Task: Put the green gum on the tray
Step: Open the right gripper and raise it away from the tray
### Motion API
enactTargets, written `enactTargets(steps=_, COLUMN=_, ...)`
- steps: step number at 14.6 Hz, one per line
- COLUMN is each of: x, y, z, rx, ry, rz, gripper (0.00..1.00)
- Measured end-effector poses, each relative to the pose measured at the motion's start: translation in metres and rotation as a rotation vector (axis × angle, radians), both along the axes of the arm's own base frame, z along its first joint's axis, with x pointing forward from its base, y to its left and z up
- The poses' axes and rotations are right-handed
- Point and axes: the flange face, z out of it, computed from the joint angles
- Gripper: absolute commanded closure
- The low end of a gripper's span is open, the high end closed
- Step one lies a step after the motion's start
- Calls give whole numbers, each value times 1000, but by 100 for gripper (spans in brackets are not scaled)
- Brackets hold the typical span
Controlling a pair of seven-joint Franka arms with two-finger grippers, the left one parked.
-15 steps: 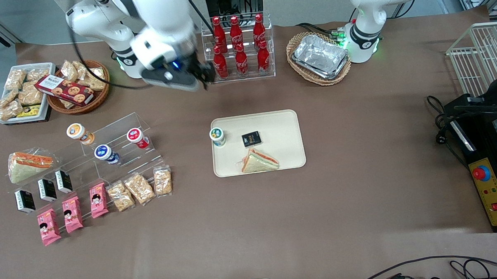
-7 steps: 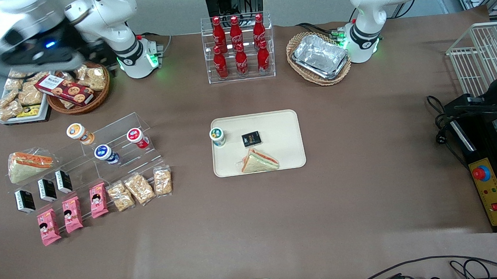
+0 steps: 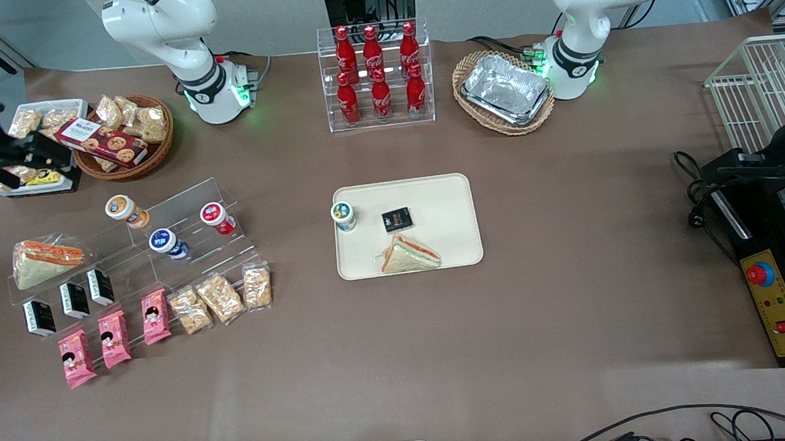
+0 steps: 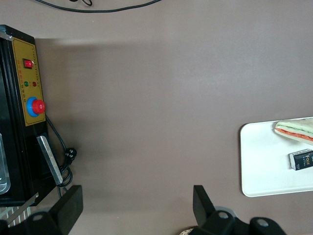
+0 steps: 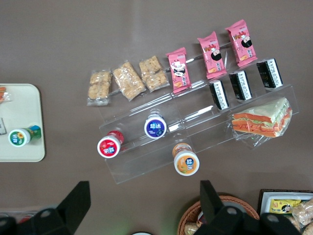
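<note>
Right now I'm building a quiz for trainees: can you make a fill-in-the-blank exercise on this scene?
1. The green gum stands on the ____.
2. The gripper, its fingers spread, hangs above the ____ end of the table.
3. Nearer the front camera than the small black packet lies a ____.

Missing words: tray; working arm's; sandwich
</note>
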Motion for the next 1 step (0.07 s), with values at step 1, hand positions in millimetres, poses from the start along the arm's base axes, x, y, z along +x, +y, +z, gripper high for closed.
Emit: enactTargets(steps=1, x=4, y=-2, z=-5, rx=-2, ry=6, rz=-4, gripper=0)
